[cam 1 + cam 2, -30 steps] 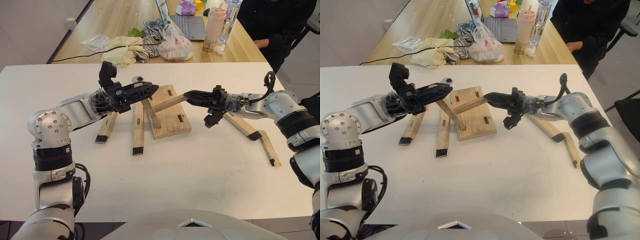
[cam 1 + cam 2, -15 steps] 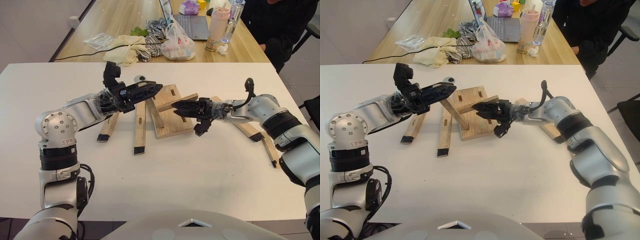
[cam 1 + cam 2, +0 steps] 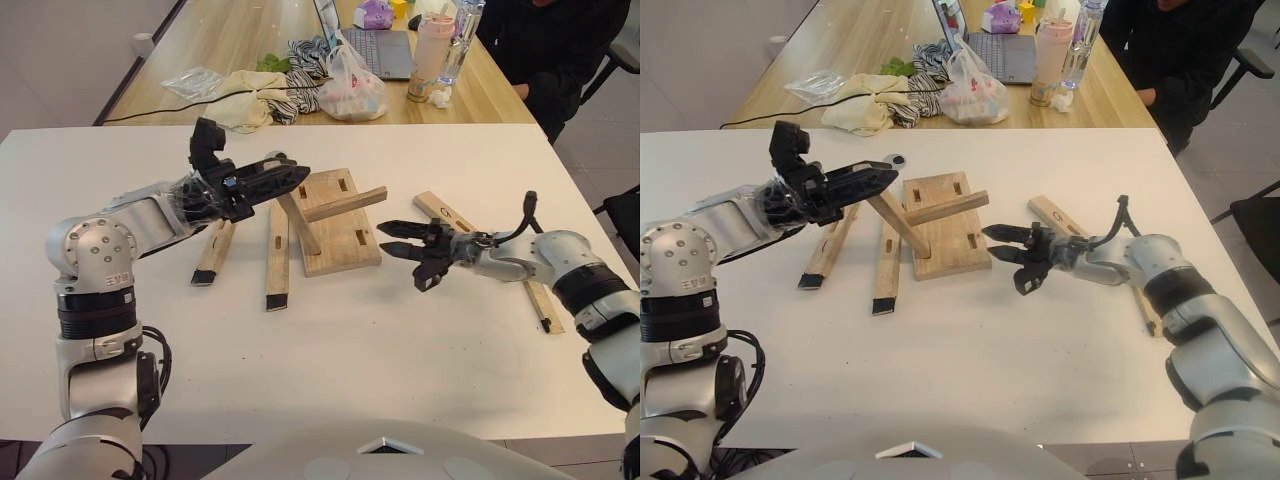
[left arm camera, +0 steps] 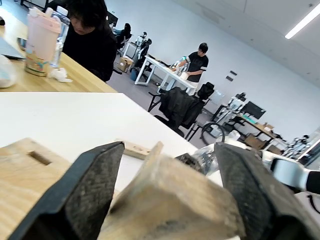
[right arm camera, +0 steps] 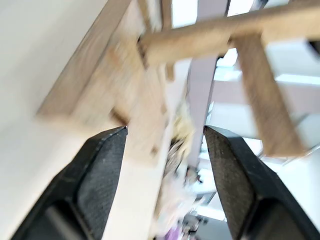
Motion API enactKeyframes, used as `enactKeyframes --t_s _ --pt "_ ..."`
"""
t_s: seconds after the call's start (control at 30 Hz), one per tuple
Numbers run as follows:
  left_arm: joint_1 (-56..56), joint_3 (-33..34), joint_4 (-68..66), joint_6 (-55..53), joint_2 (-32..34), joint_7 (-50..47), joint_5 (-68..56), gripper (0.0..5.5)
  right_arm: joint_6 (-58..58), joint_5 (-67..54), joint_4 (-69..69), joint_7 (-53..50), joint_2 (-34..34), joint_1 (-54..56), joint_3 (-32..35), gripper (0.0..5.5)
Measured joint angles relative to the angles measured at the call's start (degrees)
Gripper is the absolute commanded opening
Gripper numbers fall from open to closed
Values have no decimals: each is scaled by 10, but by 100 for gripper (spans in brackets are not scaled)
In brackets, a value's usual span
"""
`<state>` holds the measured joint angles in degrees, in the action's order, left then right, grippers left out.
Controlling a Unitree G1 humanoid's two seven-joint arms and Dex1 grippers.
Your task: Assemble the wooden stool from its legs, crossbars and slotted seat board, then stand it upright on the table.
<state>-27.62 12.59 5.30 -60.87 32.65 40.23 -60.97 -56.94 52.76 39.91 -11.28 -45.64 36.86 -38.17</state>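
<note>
- Left eye view: the left jaws pinch the top of a leg that stands tilted on the slotted seat board. A crossbar juts from the leg toward the right arm. Whether the leg's foot sits in a slot cannot be told.
- The step in hand, as I judge it, is seating this leg in the board. Hold the leg square to its slot and press straight down, with the other arm bracing the board's edge against sliding.
- The right jaws are part open and hold nothing, low over the table, just beside the board's right edge.
- Loose legs lie left of the board, and spare legs lie by the right arm.
</note>
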Motion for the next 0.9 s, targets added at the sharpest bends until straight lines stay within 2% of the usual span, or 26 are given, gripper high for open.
enactKeyframes --t_s 0.07,0.2,0.27,0.43,0.57,0.7,0.9 --pt "-4 7 -2 1 2 12 -6 326 14 -22 7 37 3 -13 2 280" --pt "-18 13 -6 14 4 39 -7 383 49 -61 6 93 28 -28 22 283" --pt "-18 21 -7 20 7 42 -7 390 72 -80 8 122 33 -34 30 283" --pt "-43 94 -41 27 4 34 -63 390 180 -148 11 207 73 -68 66 283" --pt "-62 129 -89 49 -2 -20 -67 390 257 -186 -28 250 112 -90 87 283" --pt "-64 144 -124 70 -18 -76 -51 390 281 -209 -102 285 124 -126 88 283" --pt "-73 140 -205 166 -21 -141 62 390 325 -235 -210 334 136 -184 92 283"
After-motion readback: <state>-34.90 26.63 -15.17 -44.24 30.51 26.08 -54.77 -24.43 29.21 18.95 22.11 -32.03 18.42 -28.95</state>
